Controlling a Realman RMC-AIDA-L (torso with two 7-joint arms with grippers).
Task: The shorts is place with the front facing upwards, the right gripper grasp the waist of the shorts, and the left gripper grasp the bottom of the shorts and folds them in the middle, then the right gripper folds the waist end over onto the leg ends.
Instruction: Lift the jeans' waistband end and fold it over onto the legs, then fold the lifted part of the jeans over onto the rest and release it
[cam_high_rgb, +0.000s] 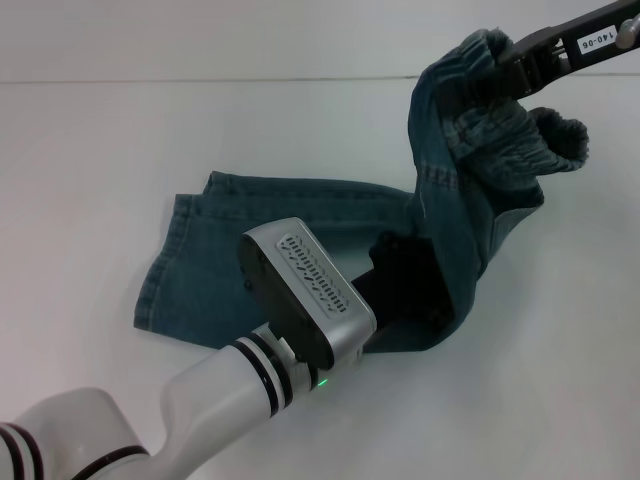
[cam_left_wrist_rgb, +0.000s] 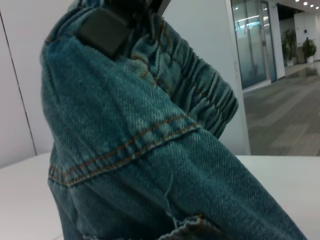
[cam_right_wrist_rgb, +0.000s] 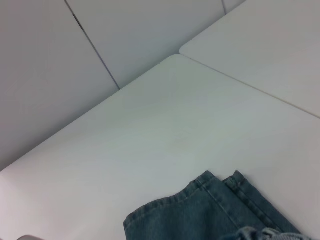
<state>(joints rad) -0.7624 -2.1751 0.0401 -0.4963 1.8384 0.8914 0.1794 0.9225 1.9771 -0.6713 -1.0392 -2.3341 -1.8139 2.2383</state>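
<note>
The blue-green washed denim shorts (cam_high_rgb: 400, 250) hung soft and limp, their crinkled elastic waist (cam_high_rgb: 520, 125) lifted at two o'clock by the labelled black right gripper (cam_high_rgb: 515, 62), jaws clamped on it. The leg hems (cam_high_rgb: 170, 265) lay flat on the white desk (cam_high_rgb: 90, 150) at nine o'clock. The left gripper (cam_high_rgb: 400, 285) sat mid-garment; its jaws could not be judged.

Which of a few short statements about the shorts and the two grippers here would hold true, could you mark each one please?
1. The right gripper holds the waist lifted off the table. True.
2. The leg ends hang in the air. False: they lie flat on the table.
3. The left gripper is low at the shorts' middle. True.
4. The shorts are fully folded. False: the waist is not yet on the leg ends.
</note>
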